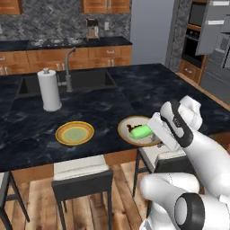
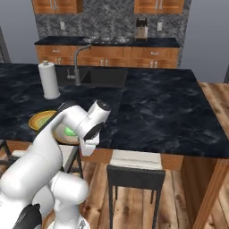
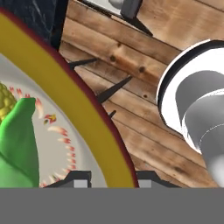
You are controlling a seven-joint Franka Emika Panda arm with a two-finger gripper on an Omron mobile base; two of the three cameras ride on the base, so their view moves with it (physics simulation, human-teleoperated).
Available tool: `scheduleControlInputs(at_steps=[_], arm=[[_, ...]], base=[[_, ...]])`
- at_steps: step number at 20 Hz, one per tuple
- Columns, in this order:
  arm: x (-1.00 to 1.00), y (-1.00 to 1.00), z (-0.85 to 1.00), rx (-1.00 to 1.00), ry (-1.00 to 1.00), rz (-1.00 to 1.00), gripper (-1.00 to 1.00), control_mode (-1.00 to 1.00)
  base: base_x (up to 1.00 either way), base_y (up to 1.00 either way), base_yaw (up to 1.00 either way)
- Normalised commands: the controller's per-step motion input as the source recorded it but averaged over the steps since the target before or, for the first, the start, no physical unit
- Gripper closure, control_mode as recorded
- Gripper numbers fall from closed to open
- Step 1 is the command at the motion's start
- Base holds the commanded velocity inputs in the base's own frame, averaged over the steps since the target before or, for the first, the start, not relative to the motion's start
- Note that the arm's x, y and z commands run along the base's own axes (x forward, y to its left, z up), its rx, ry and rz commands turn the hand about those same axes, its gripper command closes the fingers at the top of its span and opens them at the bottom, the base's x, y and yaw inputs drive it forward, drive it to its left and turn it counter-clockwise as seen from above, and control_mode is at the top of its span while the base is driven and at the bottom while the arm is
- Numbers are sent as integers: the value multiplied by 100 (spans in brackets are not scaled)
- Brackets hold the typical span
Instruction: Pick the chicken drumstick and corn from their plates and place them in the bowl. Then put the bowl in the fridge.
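The bowl point(image 1: 124, 130) sits near the counter's front edge, and its tan rim point(image 3: 65, 87) crosses the hand view. The corn point(image 1: 141, 131) lies inside it, seen close as a green husk point(image 3: 17, 144) with yellow kernels. A small dark-brown bit beside the corn looks like the chicken drumstick point(image 1: 130, 127). My gripper point(image 3: 114, 177) is at the bowl's right side, one fingertip point(image 3: 81, 177) inside the rim and the other outside, shut on it. The yellow-rimmed plate point(image 1: 74, 133) is bare. The blue plate is out of view. The grey fridge point(image 1: 215, 49) stands far right.
A paper towel roll point(image 1: 49, 90) stands behind the plate, beside the sink point(image 1: 67, 81) and faucet. Dark stools point(image 1: 83, 179) sit under the counter's front edge, over a wooden floor point(image 3: 144, 87). A black oven point(image 1: 193, 42) is left of the fridge.
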Motion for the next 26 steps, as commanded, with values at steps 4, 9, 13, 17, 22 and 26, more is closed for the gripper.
scheduleControlInputs(at_steps=[4,9,13,17,22,26], arm=[[0,0,0,0,0,0,100,100],[0,0,0,0,0,0,100,100],[0,0,0,0,0,0,100,100],[0,0,0,0,0,0,100,100],[0,0,0,0,0,0,100,100],[0,0,0,0,0,0,100,100]], base=[[-20,-6,-65],[-2,-1,-78],[0,0,-90],[0,0,-92],[0,-2,-93],[20,-3,-71]])
